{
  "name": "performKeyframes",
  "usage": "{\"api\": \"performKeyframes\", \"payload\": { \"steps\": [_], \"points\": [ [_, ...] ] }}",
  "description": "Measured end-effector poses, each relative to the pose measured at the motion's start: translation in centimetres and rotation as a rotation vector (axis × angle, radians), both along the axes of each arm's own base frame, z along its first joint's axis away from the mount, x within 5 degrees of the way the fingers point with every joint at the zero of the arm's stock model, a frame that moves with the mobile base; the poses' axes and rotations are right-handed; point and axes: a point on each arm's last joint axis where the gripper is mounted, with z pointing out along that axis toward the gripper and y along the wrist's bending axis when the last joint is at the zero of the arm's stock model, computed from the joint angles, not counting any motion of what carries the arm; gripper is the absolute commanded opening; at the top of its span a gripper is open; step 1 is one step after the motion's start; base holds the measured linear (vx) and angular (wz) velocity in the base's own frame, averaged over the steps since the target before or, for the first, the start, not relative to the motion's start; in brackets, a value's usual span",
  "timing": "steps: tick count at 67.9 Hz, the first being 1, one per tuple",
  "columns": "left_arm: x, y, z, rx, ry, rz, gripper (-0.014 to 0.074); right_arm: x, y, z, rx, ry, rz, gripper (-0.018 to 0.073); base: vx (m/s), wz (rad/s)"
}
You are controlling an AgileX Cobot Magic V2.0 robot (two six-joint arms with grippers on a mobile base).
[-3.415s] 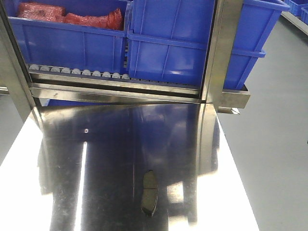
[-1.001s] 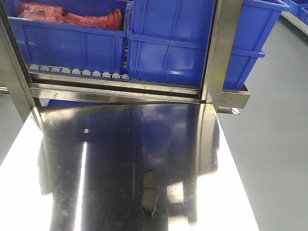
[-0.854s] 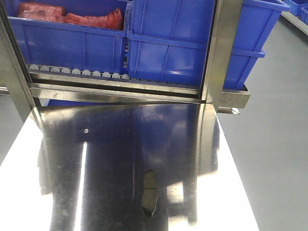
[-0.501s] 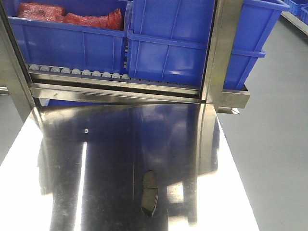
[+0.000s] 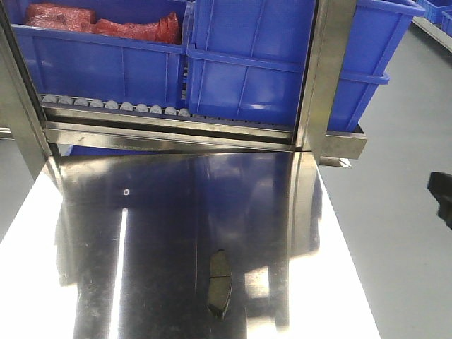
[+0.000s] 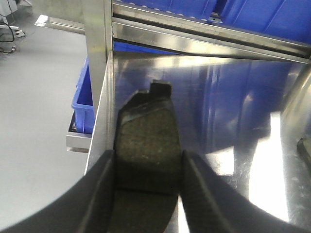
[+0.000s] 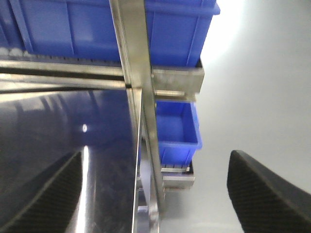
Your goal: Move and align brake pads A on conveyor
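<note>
Newly seen at the front view's right edge is a dark robot part (image 5: 441, 198). One brake pad (image 6: 148, 131) is clamped by its edges between the left fingers (image 6: 99, 194); the right fingers (image 7: 265, 194) are spread, empty. Slippage or twisting may be caused by so narrow a grip.

Bench (image 5: 141, 233): polished steel top, strongly reflective, with glare streaks and blue reflections across it. One brake pad (image 5: 219, 284) lies flat on the top, near the front edge and slightly right of centre. Its long axis runs roughly front to back, and nothing touches it. Beyond the bench's far edge sits a roller shelf (image 5: 113, 106), set higher than the top and fitted with a row of small grey rollers. Blue bins (image 5: 247, 78) stand directly on this shelf, side by side and close together. Grey floor (image 5: 402, 240) borders the bench on the right.
</note>
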Motion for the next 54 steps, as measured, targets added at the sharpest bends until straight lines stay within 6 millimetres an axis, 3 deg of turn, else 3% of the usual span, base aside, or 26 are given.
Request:
{"api": "performKeyframes", "payload": {
  "steps": [15,23,39,54],
  "points": [
    [0.0,0.0,0.0,0.0,0.0,0.0,-0.0006,4.7,0.3,-0.4,0.013,0.186,0.005,0.0592,0.0,0.0],
    [0.0,0.0,0.0,0.0,0.0,0.0,-0.0006,6.9,1.5,-0.4,0.004,0.249,0.053,0.0592,0.0,0.0],
    [0.0,0.0,0.0,0.001,0.0,0.0,-0.0006,11.3,6.2,-2.1,-0.013,0.45,0.186,0.0592,0.0,0.0],
    [0.0,0.0,0.0,0.001,0.0,0.0,-0.0006,12.8,11.4,-3.8,0.013,0.576,0.252,0.0592,0.0,0.0]
  ]
}}
